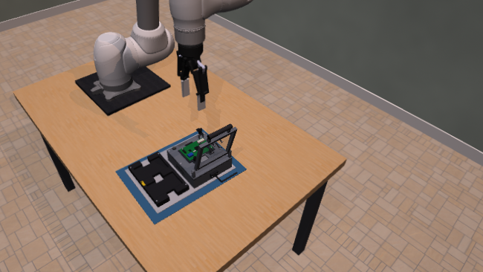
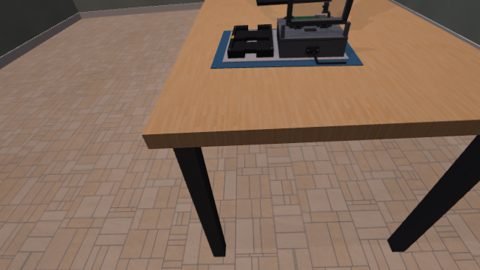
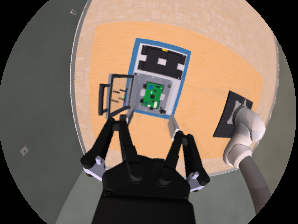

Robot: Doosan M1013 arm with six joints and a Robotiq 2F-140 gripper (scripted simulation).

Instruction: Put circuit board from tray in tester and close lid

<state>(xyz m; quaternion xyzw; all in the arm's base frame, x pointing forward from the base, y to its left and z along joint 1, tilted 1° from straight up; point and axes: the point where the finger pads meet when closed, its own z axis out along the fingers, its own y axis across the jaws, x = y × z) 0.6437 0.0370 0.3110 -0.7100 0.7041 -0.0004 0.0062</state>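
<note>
Table | tray beside tester | lid upright

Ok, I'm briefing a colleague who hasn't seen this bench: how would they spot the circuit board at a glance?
On the wooden table lies a blue mat bearing two dark units: a black tray and, beside it, a grey tester with its framed lid raised. The circuit board lies on top of the tester under that lid, and it is the only bright green thing there.
</note>
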